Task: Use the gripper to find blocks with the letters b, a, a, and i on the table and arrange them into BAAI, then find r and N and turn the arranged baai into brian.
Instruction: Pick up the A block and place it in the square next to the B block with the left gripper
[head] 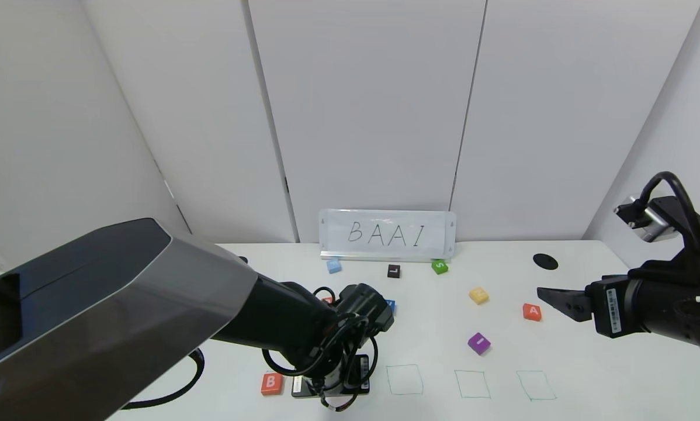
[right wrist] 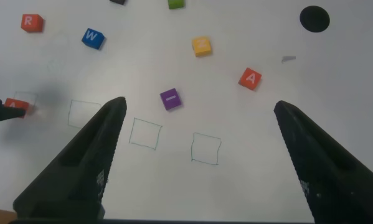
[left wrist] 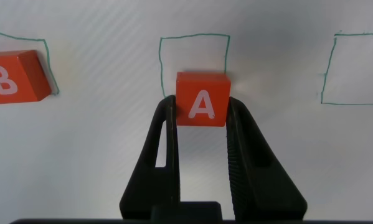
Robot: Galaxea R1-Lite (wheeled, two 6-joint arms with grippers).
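Note:
My left gripper (left wrist: 202, 115) is shut on an orange-red A block (left wrist: 202, 99), held at the near edge of a drawn square (left wrist: 194, 46); whether it touches the table I cannot tell. The orange-red B block (left wrist: 12, 78) lies in the neighbouring square and also shows in the head view (head: 271, 383). In the head view the left wrist (head: 332, 374) hides the held A. The second A block (head: 532, 311) and the purple I block (head: 479, 343) lie loose at the right. The R block (right wrist: 32, 23) lies farther back. My right gripper (right wrist: 200, 106) is open and empty above the table (head: 589, 362).
Three empty drawn squares (head: 404, 380) (head: 472, 384) (head: 536, 386) run along the front. A blue W block (right wrist: 92, 37), yellow block (head: 478, 294), green S block (head: 439, 266), black L block (head: 393, 271) and light blue block (head: 333, 266) lie behind. A BAAI sign (head: 387, 234) stands at the back, with a black disc (head: 545, 261) nearby.

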